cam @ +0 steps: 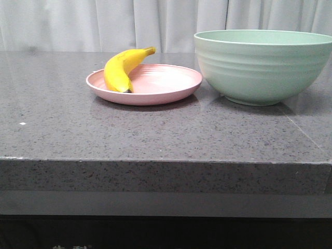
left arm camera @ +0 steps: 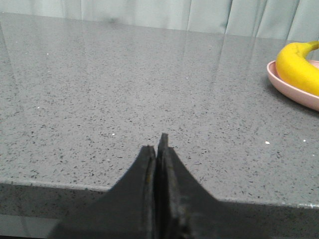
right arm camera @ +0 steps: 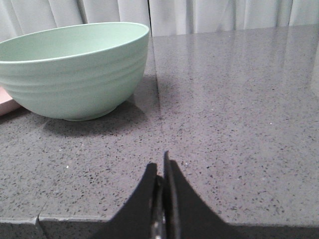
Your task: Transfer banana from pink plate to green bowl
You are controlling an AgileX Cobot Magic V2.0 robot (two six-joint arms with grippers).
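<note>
Pre-grasp stage: banana (cam: 122, 69) lies untouched on pink plate (cam: 171, 88), w/ green bowl (cam: 264, 67) just beside the plate on the grey counter (cam: 155, 135). Left gripper (left arm camera: 158, 149) and right gripper (right arm camera: 160, 172) both clenched on nothing, low at the counter's near edge. Banana sits ahead of the left fingers, off toward the bowl's side; likely next: left fingers part, then reach fwd to it.
</note>
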